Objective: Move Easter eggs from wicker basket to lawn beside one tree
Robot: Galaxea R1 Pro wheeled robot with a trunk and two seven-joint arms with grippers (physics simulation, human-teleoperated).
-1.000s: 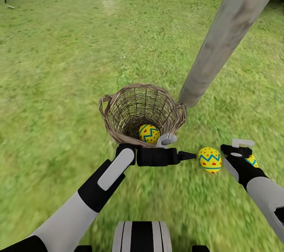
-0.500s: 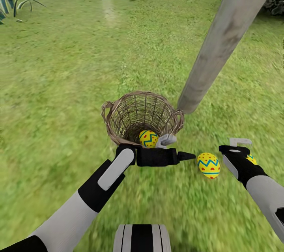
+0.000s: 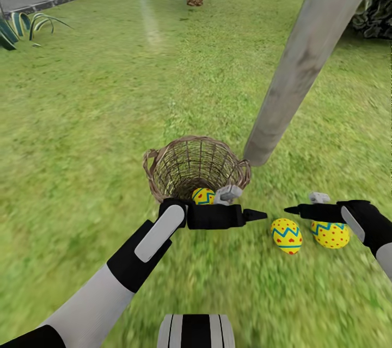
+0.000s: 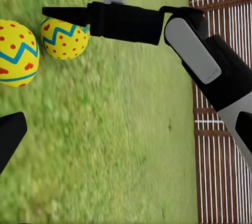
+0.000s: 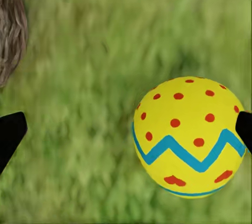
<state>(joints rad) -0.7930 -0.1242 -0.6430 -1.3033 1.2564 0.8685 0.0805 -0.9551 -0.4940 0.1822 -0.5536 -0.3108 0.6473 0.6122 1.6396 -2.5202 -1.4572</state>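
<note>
Two eggs already lie on the lawn (image 3: 81,119) near the foot of the tree (image 3: 305,59): the hearted egg (image 3: 287,236) and the dotted egg (image 3: 330,233), side by side and perhaps just touching, though the head view is too soft to be sure. One last egg (image 3: 203,195) sits in the wicker basket (image 3: 163,174), low against the near wall.

Your left claw (image 3: 245,203) hovers at the basket's near rim, spread wide and holding nothing. Its tips point sideways toward the right claw (image 3: 305,203), which hangs open and empty over the dotted egg.

What matters to you now: the last egg lies just beyond and below your left wrist, inside the rim. Your left arm is clearly nearer. You would likely need to turn that claw downward and reach in over the rim.
</note>
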